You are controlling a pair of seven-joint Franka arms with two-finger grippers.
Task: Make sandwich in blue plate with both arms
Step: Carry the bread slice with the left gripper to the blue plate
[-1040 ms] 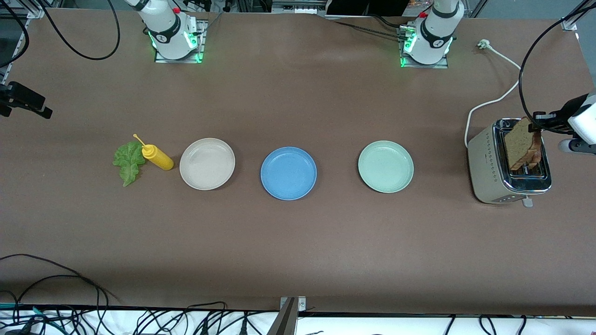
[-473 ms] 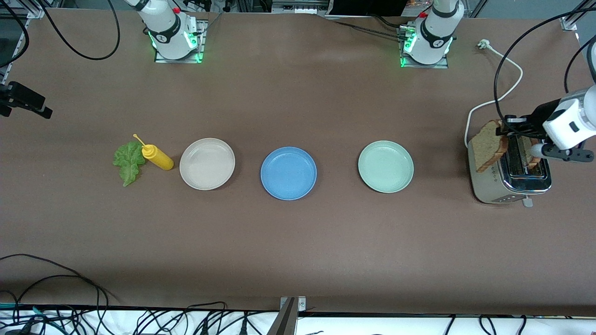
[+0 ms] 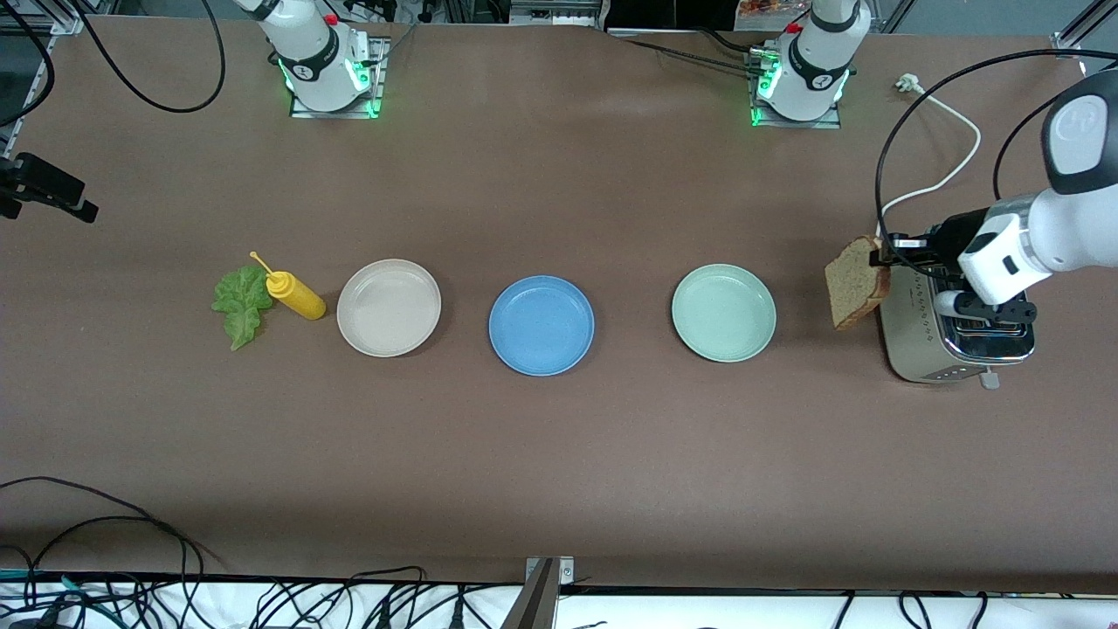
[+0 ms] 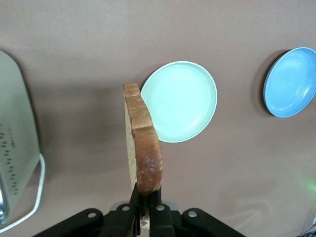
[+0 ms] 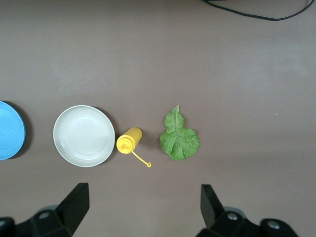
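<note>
Left gripper (image 3: 884, 253) was clamped on a bread slice's (image 3: 857, 281) crust edge; light, soft, crushable. Right gripper (image 5: 143, 210), waiting, stood apart.

A wide brown table (image 3: 559, 454) carries everything. Near its middle sits a blue plate (image 3: 541, 325). At the blue plate's 9 o'clock, as the front camera sees it, sits a beige-white plate (image 3: 389, 307), and further along that line a yellow squeeze bottle (image 3: 297, 297) stands upright with a green lettuce leaf (image 3: 239, 303) just beside it. At the blue plate's 3 o'clock sits a pale green plate (image 3: 723, 313), and further along, near the table's end, stands a silver toaster (image 3: 917, 349). A white power cord (image 3: 939, 179) trails across the table from the toaster toward 12 o'clock.
</note>
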